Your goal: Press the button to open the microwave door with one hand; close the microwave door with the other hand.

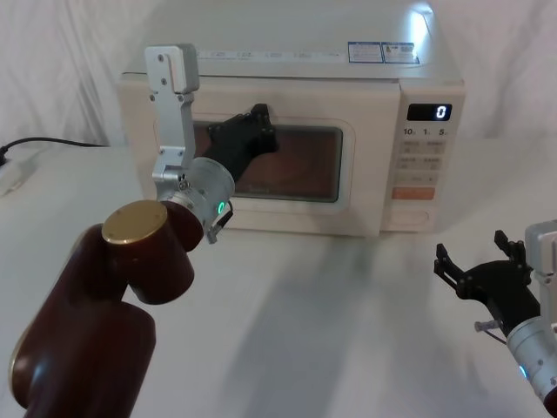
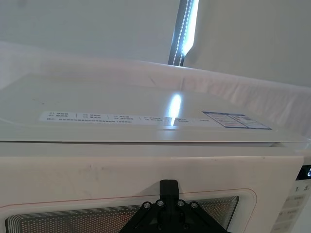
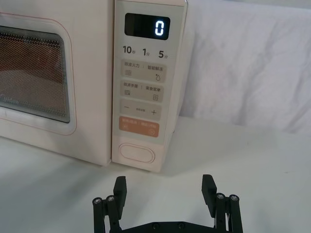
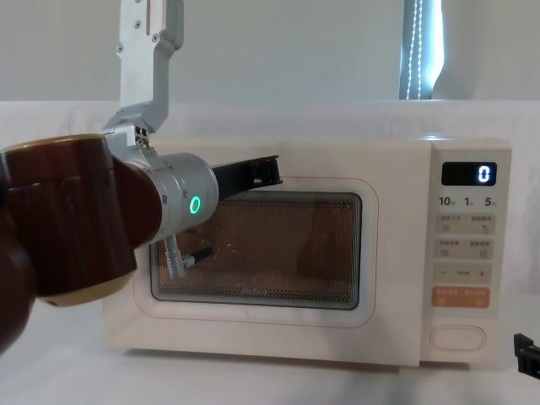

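The cream-white microwave (image 1: 296,61) stands at the back of the table, its display reading 0. The microwave door (image 1: 287,109) with the dark window stands slightly ajar. My left gripper (image 1: 257,126) is shut, its black fingertips (image 2: 168,187) against the door at the window's upper edge (image 4: 261,173). Above the table in front of the control panel, my right gripper (image 1: 470,257) is open and empty, and its fingers (image 3: 120,187) stand wide apart. The wide cream button (image 3: 137,153) sits at the panel's bottom, under the orange key, a short way beyond the right gripper (image 3: 165,187).
A black cable (image 1: 52,142) runs across the table's far left beside a white object (image 1: 9,178). White cloth hangs behind the microwave. Bare white tabletop (image 1: 331,296) lies between the oven and my arms.
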You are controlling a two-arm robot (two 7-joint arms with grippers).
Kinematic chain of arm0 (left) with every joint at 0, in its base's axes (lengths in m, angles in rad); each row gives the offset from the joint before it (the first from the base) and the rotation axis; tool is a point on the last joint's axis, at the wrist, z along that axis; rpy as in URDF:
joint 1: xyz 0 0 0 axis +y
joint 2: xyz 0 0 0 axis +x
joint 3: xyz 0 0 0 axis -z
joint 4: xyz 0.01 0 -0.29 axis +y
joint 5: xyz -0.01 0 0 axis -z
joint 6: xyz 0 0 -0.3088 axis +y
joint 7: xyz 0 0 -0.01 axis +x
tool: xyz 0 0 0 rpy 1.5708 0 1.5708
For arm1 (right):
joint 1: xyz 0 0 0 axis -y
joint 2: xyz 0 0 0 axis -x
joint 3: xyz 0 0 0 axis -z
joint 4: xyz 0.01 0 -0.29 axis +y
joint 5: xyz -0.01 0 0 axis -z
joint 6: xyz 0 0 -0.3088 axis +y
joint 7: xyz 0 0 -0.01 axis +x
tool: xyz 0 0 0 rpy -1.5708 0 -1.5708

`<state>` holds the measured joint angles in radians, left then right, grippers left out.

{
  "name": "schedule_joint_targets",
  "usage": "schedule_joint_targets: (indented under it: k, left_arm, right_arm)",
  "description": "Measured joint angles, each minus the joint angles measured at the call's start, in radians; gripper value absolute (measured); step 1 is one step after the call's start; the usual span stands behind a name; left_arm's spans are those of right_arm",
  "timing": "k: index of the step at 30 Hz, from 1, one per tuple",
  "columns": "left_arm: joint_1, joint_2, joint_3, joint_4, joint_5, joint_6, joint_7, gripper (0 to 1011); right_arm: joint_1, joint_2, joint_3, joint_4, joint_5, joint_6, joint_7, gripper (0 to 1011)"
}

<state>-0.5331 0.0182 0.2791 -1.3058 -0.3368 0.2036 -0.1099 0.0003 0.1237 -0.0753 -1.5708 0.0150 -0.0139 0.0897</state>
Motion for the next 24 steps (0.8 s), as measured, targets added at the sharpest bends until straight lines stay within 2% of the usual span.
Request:
schedule_joint_targets:
  k: [24]
  left_arm:
    - [-0.017,-0.025,-0.018,0.030,0.018,0.004,-0.001,0]
  right_arm:
    - [0.000,0.000,0.000,0.000,0.000,0.000,0.000,1002]
